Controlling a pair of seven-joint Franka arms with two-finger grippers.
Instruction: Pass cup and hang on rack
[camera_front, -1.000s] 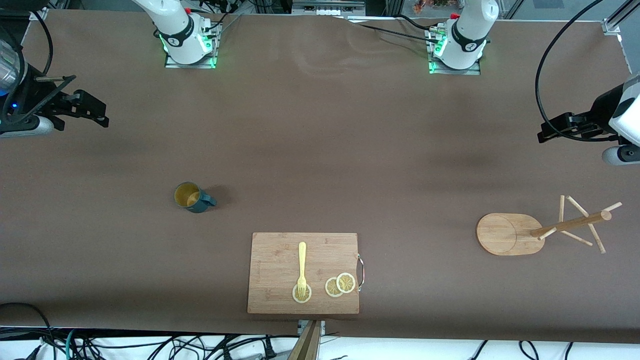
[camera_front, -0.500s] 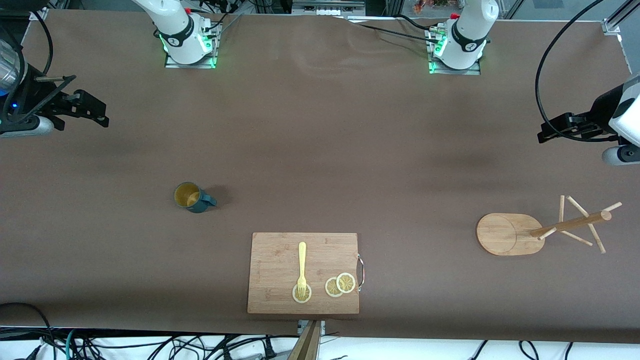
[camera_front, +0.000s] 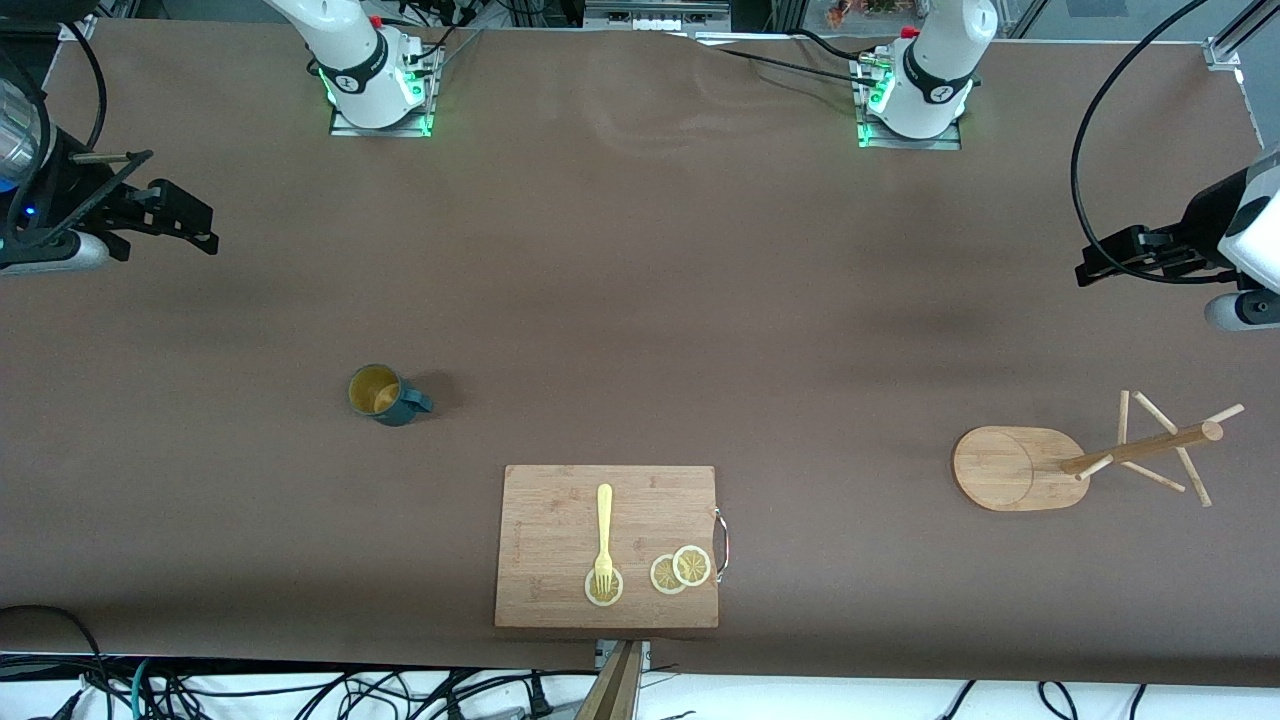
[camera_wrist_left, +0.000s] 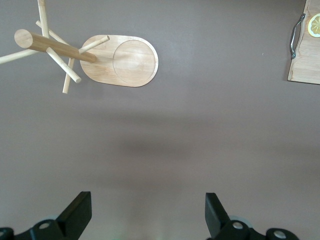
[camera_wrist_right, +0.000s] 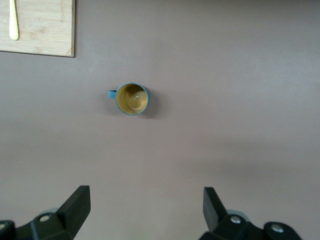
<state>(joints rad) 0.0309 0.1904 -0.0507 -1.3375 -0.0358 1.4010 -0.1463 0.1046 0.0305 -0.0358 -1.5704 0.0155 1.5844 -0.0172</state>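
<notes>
The cup (camera_front: 380, 393), a dark teal mug with a yellowish inside, stands upright on the brown table toward the right arm's end, its handle pointing toward the cutting board. It also shows in the right wrist view, the cup (camera_wrist_right: 132, 98) well apart from my open, empty right gripper (camera_wrist_right: 146, 207). The rack (camera_front: 1015, 467), a light wooden mug tree on an oval base, stands toward the left arm's end. My left gripper (camera_wrist_left: 148, 210) is open and empty over bare table, apart from the rack (camera_wrist_left: 120, 60). In the front view the right gripper (camera_front: 200, 228) and left gripper (camera_front: 1090, 270) hover at the table's two ends.
A bamboo cutting board (camera_front: 607, 546) with a metal handle lies near the table's front edge, between cup and rack. A yellow fork (camera_front: 603, 535) and lemon slices (camera_front: 680, 570) lie on it. Cables hang along the table's front edge.
</notes>
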